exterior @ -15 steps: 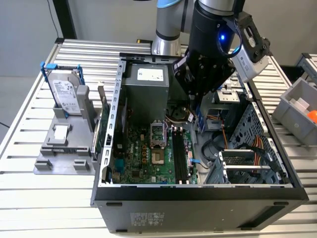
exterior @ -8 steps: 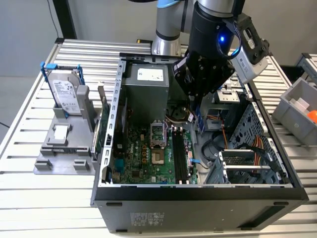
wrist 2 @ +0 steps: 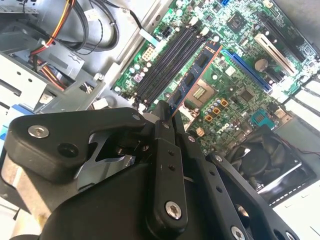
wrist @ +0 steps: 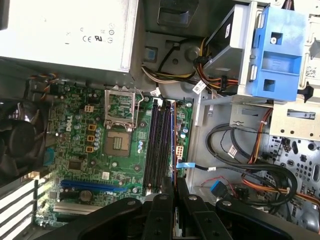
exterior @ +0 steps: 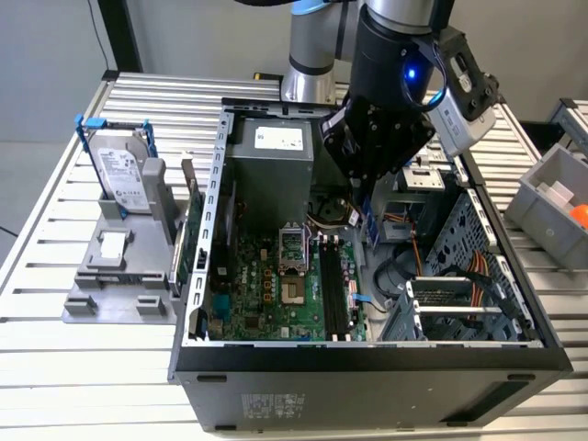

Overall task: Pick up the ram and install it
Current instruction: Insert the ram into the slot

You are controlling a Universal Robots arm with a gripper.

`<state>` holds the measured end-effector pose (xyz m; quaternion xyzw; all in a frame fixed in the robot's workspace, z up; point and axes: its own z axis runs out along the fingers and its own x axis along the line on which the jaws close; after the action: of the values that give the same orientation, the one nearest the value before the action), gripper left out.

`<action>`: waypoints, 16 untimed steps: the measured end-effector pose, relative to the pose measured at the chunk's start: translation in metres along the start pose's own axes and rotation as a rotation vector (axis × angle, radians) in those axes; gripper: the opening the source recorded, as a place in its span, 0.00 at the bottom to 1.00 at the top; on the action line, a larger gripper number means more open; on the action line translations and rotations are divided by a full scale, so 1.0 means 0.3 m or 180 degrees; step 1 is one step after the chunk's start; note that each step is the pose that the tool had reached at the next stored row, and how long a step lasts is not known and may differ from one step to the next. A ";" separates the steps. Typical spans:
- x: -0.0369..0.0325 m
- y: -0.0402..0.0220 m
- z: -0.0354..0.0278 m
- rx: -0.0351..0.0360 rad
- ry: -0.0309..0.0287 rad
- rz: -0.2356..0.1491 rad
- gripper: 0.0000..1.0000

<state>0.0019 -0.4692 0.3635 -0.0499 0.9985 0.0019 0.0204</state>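
My gripper (exterior: 369,204) hangs over the open computer case (exterior: 367,354), shut on the ram (wrist 2: 192,80). The ram is a thin blue-green stick with dark chips and a coppery edge. In the second wrist view it juts out from between the black fingers (wrist 2: 167,150) toward the motherboard (wrist 2: 240,95). Seen edge-on in the first wrist view, the ram (wrist: 175,160) runs along beside the black memory slots (wrist: 159,145), above the board and apart from it. The slots (exterior: 333,296) lie right of the processor socket (exterior: 292,262), below the gripper (wrist: 175,195).
A silver power supply (exterior: 271,156) fills the case's back. Cables and a drive cage (exterior: 459,294) crowd the exterior view's right side. A hard drive (exterior: 124,175) stands in a grey holder outside the case. A grey bin (exterior: 551,202) sits at the far right.
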 end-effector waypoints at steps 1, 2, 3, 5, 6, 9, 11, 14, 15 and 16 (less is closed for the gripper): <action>0.000 0.000 0.001 0.0000 0.0000 0.0000 0.00; 0.000 0.000 0.003 0.0000 0.0000 0.0000 0.00; 0.000 0.000 0.005 0.0001 0.0000 0.0000 0.00; 0.000 0.000 0.008 0.0001 0.0000 0.0000 0.00; 0.000 0.000 0.010 0.0001 0.0000 0.0000 0.00; 0.001 0.000 0.016 0.0001 0.0001 0.0007 0.00; 0.001 0.000 0.019 0.0001 0.0001 0.0023 0.00; 0.001 0.000 0.024 0.0003 0.0004 0.0068 0.00; 0.001 0.000 0.026 0.0004 0.0004 0.0081 0.00; 0.001 0.000 0.027 0.0004 0.0004 0.0091 0.00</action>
<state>0.0018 -0.4692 0.3553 -0.0356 0.9992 0.0016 0.0197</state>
